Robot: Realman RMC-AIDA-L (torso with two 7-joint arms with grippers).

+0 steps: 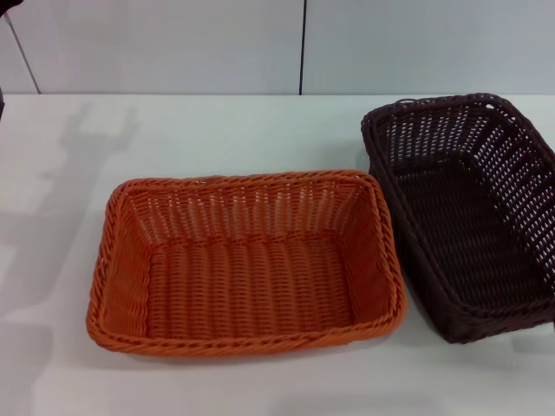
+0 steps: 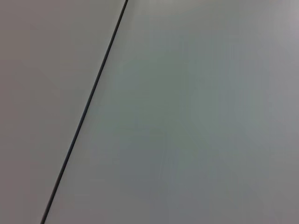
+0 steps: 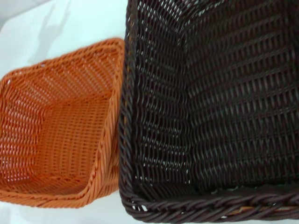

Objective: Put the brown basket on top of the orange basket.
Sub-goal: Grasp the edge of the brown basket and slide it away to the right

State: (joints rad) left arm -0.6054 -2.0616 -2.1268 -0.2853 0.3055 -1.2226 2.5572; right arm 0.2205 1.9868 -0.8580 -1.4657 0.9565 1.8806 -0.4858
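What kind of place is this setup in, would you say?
Probably a lab or test workspace rather than a home: a plain white table holds only an orange basket and a brown basket, both empty, against bare pale wall panels. Neither gripper is in view.

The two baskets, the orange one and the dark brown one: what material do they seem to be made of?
The orange basket looks like woven wicker-style strands, probably plastic rattan: the colour is very even and bright, with a slight sheen, and the rim is braided. The brown basket shows the same weave in very dark, glossier strands with open gaps in its sides. Natural fibre cannot be ruled out.
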